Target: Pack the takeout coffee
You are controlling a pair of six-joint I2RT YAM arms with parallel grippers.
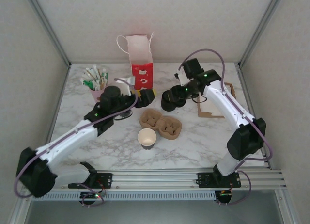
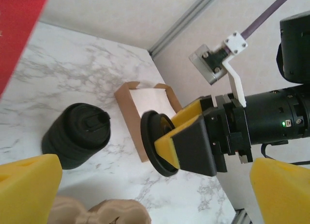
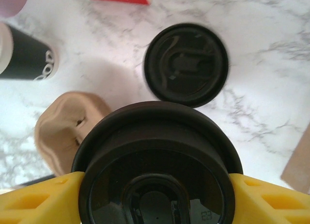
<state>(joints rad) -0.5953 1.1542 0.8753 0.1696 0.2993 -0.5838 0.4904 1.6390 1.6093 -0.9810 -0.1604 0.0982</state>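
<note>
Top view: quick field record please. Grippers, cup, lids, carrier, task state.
left gripper: open, holding nothing, near the base of the red bag
right gripper: shut on one black lid, held off the table
lid stack: standing on the marble, apart from the held lid
paper cup: upright, lidless, on the table beside the cup carrier
cup carrier: no cup in it
task state: lid not yet on cup, cup not yet packed
</note>
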